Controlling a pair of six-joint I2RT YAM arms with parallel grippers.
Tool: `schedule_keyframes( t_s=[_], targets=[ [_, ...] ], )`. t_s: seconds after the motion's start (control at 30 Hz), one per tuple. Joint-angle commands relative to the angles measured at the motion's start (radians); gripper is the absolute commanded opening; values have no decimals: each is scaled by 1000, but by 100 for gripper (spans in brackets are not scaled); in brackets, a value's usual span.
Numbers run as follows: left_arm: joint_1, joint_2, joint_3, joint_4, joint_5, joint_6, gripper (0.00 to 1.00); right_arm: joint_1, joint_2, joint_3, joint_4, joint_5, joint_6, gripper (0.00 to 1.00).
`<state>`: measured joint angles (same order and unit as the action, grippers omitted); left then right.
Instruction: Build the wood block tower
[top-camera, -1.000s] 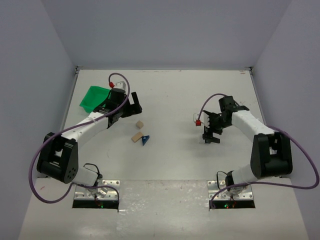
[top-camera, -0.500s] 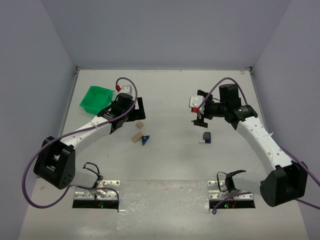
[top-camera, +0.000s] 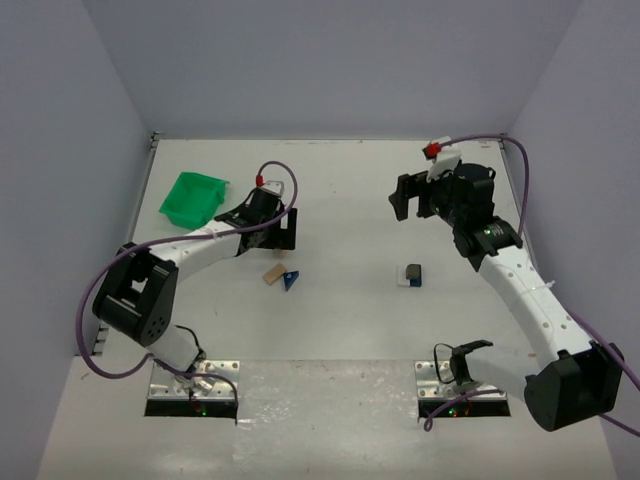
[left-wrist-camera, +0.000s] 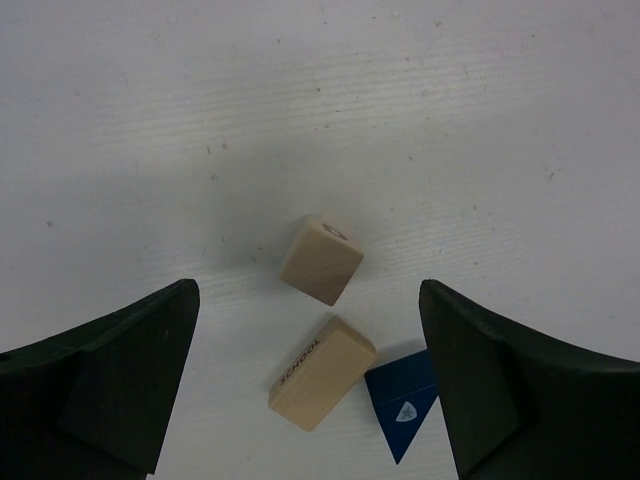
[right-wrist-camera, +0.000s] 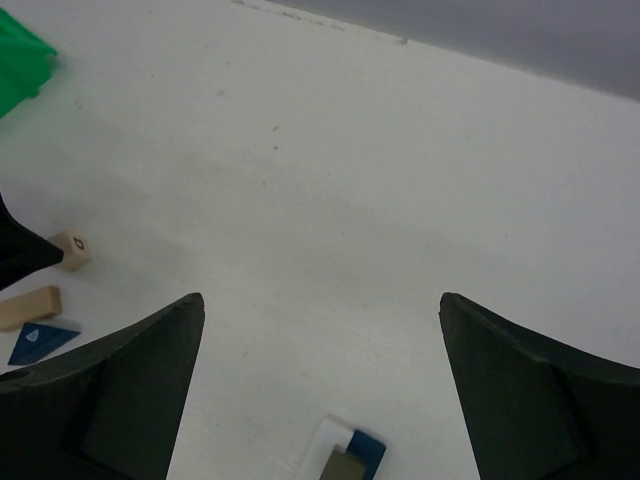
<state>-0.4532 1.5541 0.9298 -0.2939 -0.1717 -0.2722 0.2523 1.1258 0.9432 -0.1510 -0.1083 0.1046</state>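
Tabletop (top-camera: 340, 330) carries all the blocks. Right gripper (top-camera: 405, 197) is wide open, empty and held high, with the small stack (top-camera: 412, 274) below it. Left gripper (top-camera: 284, 226) is wide open and nearer the loose blocks. Tan bar (left-wrist-camera: 322, 372) lies diagonal, tan cube (left-wrist-camera: 321, 260) lines up between the left jaws, and blue wedge (left-wrist-camera: 405, 403) touches the bar.

"SCHOOL" printed along side of long tan block (left-wrist-camera: 322, 373); mark on tan cube (left-wrist-camera: 320, 260) unreadable.
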Motion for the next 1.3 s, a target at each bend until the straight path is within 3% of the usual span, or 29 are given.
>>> schedule_keyframes(
  t_s=[0.0, 0.27, 0.37, 0.47, 0.73, 0.8, 0.9, 1.07, 1.13, 1.27],
  targets=[
    [-23, 79, 78, 35, 36, 79, 86, 1, -70, -89, 21, 158, 243, 99],
    [-25, 148, 102, 9, -8, 105, 72, 1, -85, -158, -45, 220, 235, 99],
    [-25, 166, 105, 4, -18, 107, 52, 1, -61, -165, -57, 222, 226, 99],
    [-28, 175, 105, -3, -25, 97, 39, 1, -43, -159, -81, 239, 221, 99],
    [-43, 155, 107, -5, -38, 82, 12, 1, -32, -175, -81, 238, 211, 99],
    [-48, 134, 107, -4, -34, 69, 10, 1, -39, -186, -65, 207, 193, 99],
    [-53, 78, 104, 9, 15, 29, 0, 1, -71, -230, 15, 41, 120, 99],
    [-58, -60, 54, 77, 172, -5, 0, 5, -150, -346, 199, -361, -20, 99],
    [-58, -173, -6, 181, 357, -20, 0, 18, -203, -397, 285, -527, -66, 99],
    [-58, -331, -70, 347, 616, -117, 0, 69, -262, -459, 421, -641, -97, 99]
  ],
)
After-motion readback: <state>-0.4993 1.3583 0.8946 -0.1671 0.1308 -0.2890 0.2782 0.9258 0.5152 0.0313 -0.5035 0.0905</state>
